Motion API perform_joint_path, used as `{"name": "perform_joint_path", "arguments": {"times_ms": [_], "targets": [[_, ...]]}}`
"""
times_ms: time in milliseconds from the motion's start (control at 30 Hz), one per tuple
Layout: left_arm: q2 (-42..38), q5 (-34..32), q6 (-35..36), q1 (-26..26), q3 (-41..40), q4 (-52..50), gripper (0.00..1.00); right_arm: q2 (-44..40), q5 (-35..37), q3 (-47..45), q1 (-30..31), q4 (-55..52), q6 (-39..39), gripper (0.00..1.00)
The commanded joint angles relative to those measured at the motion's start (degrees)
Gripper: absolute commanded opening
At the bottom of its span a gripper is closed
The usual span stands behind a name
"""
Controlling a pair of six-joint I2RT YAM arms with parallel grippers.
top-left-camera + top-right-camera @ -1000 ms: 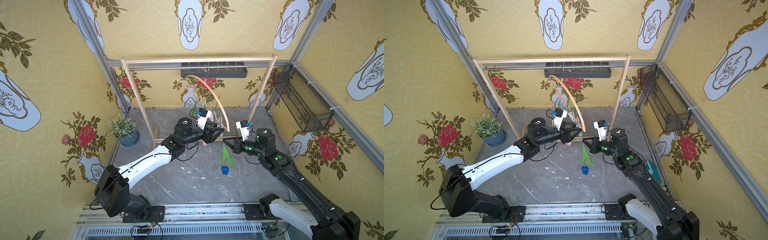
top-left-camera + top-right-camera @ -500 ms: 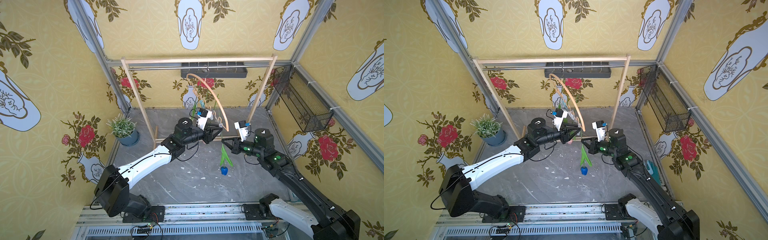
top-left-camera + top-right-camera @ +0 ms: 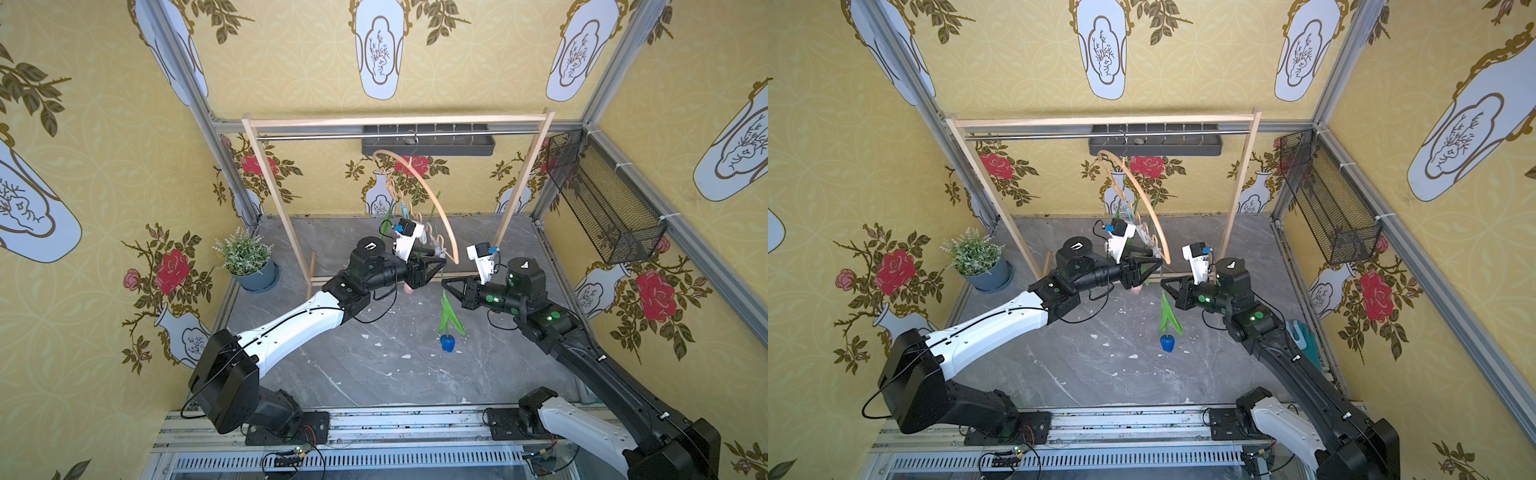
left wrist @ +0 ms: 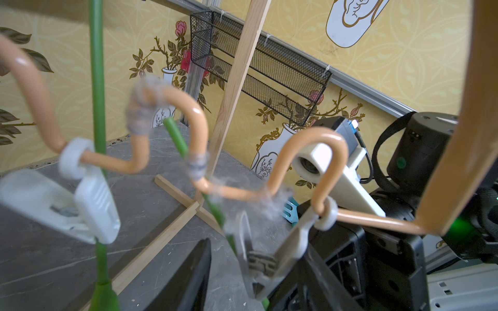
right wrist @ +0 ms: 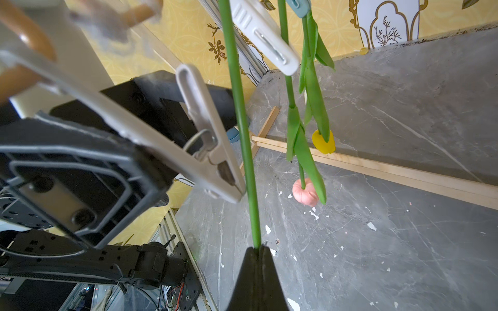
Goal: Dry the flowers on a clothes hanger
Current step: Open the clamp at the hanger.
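Note:
The arched orange clothes hanger [image 3: 432, 199] [image 3: 1144, 195] hangs by its hook from the rack's rail. Its wavy bar carries white pegs [image 4: 91, 204]. A pink flower [image 5: 305, 192] and a yellow one [image 5: 323, 141] hang head down from pegs. My right gripper [image 3: 444, 283] [image 5: 258, 249] is shut on the stem [image 5: 242, 121] of the blue flower [image 3: 447, 343] [image 3: 1167, 343], which also hangs head down. My left gripper [image 3: 440, 264] [image 4: 258, 258] stands open around the end peg [image 4: 285, 242] [image 5: 210, 150]. The peg rests against one finger, and its mouth touches the stem. Whether it clamps the stem is unclear.
The tall wooden rack frame [image 3: 270, 174] stands at the back, its base bars on the grey floor. A potted plant [image 3: 245, 257] sits at the back left. A black wire basket [image 3: 602, 208] hangs on the right wall and a grey tray [image 3: 428, 143] on the back wall.
My right gripper has carried the blue flower's stem slightly left, closer to the end peg. My left gripper has stayed at that peg.

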Motion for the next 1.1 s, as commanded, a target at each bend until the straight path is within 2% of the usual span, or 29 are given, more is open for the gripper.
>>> {"name": "perform_joint_path", "arguments": {"times_ms": [0, 100, 600, 733, 867, 1067], "targets": [[0.4, 0.9, 0.7, 0.0, 0.8, 1.0, 0.48, 0.2, 0.9, 0.5, 0.3, 3.1, -0.1, 0.00], [0.7, 1.6, 0.7, 0.1, 1.5, 1.3, 0.45, 0.3, 1.0, 0.7, 0.5, 3.1, -0.1, 0.00], [2.1, 2.7, 0.7, 0.1, 2.4, 1.3, 0.41, 0.1, 1.6, 0.9, 1.3, 2.7, -0.4, 0.00], [2.2, 3.0, 0.7, 0.1, 2.6, 1.3, 0.34, 0.0, 2.2, 0.8, 1.4, 2.7, -0.4, 0.00], [2.1, 3.3, 0.1, 0.1, 2.4, 1.4, 0.26, 0.0, 5.2, 0.7, 1.4, 1.7, 0.1, 0.00], [1.9, 3.1, -0.7, 0.1, 1.6, 2.4, 0.20, -1.7, 12.2, -2.5, 1.5, 3.1, 3.6, 0.00]]}}
